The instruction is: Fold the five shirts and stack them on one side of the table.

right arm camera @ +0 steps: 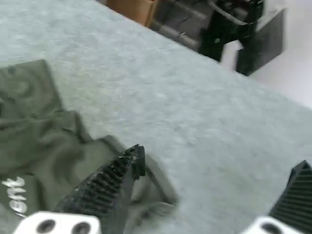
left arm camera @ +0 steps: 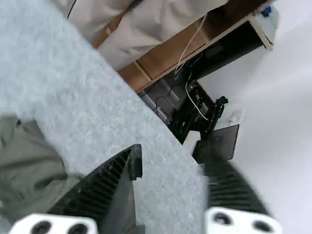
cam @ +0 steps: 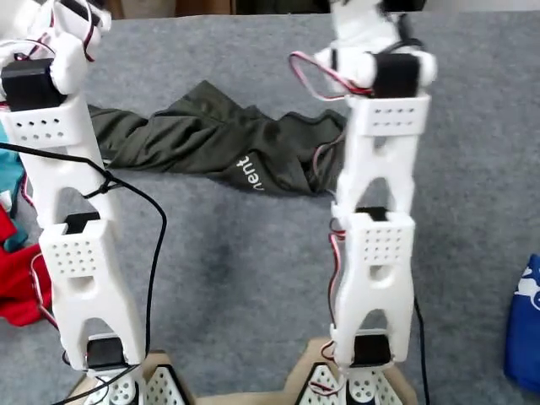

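I have the table point(cam: 245, 287) under its grey felt cover, and only one garment lies out in the working area. That is the dark green shirt point(cam: 202, 139), lying crumpled and unfolded across the far half of the table, stretching from one arm to the other. A small white print shows just right of its middle.

The left arm point(cam: 72, 211) rises on the left side and the right arm point(cam: 380, 211) on the right, both reaching toward the far edge.

A blue shirt point(cam: 525, 329) sits bunched at the right edge of the table, near me. A red shirt point(cam: 15, 283) is heaped at the left edge, with a bit of teal shirt point(cam: 7, 169) further back along that edge.

The left gripper point(left arm camera: 175, 170) is spread open and grips nothing. One finger is over the border of the green shirt point(left arm camera: 29, 170), the other near the table's far edge.

The right gripper point(right arm camera: 219, 165) gapes wide, also with nothing in it. One finger hangs over the green shirt's point(right arm camera: 44, 146) edge, the other over bare felt. Neither finger touches the fabric.
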Motion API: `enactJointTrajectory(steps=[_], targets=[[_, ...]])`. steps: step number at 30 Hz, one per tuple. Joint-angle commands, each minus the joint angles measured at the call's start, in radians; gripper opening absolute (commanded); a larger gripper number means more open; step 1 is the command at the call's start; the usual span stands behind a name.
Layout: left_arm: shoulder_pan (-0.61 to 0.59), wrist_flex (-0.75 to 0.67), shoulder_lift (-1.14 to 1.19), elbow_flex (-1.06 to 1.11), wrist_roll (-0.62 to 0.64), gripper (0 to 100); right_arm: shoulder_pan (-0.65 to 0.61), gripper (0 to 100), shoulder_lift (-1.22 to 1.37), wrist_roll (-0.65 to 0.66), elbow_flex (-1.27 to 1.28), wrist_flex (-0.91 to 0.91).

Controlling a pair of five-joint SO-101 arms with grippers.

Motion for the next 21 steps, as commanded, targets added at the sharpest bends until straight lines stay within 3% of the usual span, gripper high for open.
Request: enactJointTrajectory(steps=[1, 7, 10, 16, 21], targets=[[0.002, 0.035, -0.010, -0.031, 0.029, 30, -0.062, 42.9, 0.005, -0.140, -0.033, -0.069], [0.046, 0.097, 0.005, -0.011, 0.069, 30, -0.142, 42.9, 0.189, -0.328, 0.077, -0.199], [0.078, 0.078, 0.068, 0.034, 0.084, 30, -0.176, 42.9, 0.320, -0.333, 0.131, -0.295], [0.077, -0.103, 0.271, 0.104, 0.083, 30, -0.217, 42.9, 0.410, -0.321, 0.119, -0.316], [0.041, -0.140, 0.417, 0.084, 0.054, 28, -0.275, 42.9, 0.493, -0.351, 0.140, -0.407]])
